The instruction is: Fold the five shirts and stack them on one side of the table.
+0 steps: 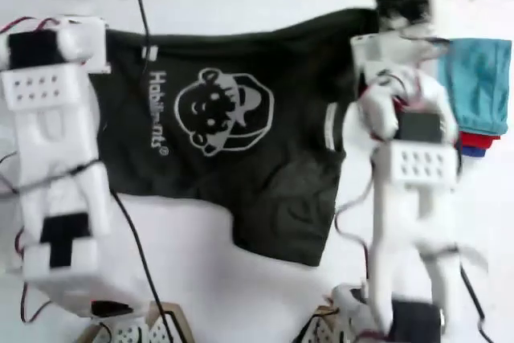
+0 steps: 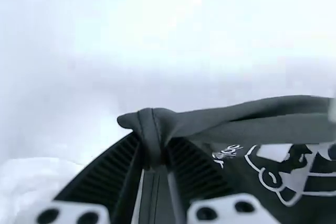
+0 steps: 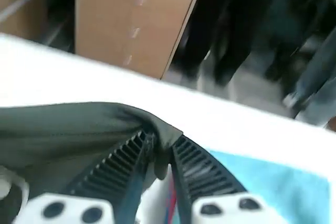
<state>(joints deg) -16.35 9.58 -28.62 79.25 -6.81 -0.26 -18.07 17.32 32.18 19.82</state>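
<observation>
Two thin pinches carry everything: your left hand (image 2: 151, 135) and right hand (image 3: 157, 150) each clamp an edge of the dark T-shirt (image 1: 241, 142) spread over the tabletop (image 1: 241, 295). Uneven pulling could slip one, or drag cloth onto the folded stack (image 1: 480, 94) at 3 o'clock.

Spread shirt (image 1: 233, 142) at table (image 1: 241, 295) centre. Folded stack (image 1: 482, 86) near, at its 3 o'clock. Left gripper (image 2: 152, 140) pinches its 10 o'clock corner, right gripper (image 3: 157, 153) its 2 o'clock corner.
</observation>
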